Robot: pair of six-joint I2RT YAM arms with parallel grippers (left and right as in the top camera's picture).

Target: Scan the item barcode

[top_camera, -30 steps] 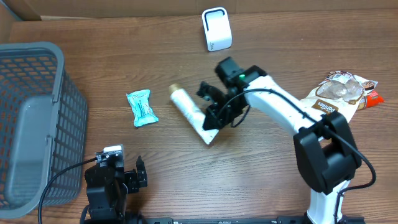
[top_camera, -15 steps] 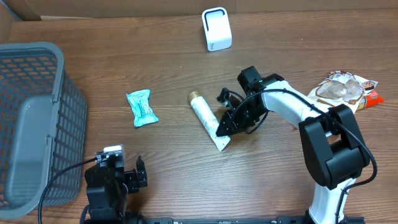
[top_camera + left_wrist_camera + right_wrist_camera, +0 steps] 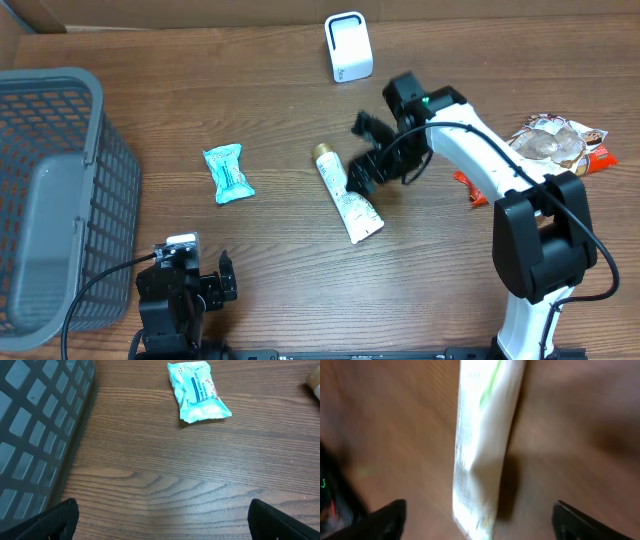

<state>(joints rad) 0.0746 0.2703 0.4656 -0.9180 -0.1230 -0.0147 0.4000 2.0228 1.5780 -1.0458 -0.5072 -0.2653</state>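
White tube (image 3: 350, 205) lies on open wood (image 3: 270, 280), right tool (image 3: 368, 155) spread over it.

On the counter (image 3: 250, 90), my right tool (image 3: 365, 160) sits just right of the tube (image 3: 348, 195), with the scanner (image 3: 348, 47) behind the tube, the packet (image 3: 228, 173) to its left, the basket (image 3: 50, 190) farther left, and the snack bag (image 3: 550, 148) well to its right.

Print on teal packet (image 3: 199, 391), tube (image 3: 348, 205), snack bag (image 3: 548, 148): none legible.
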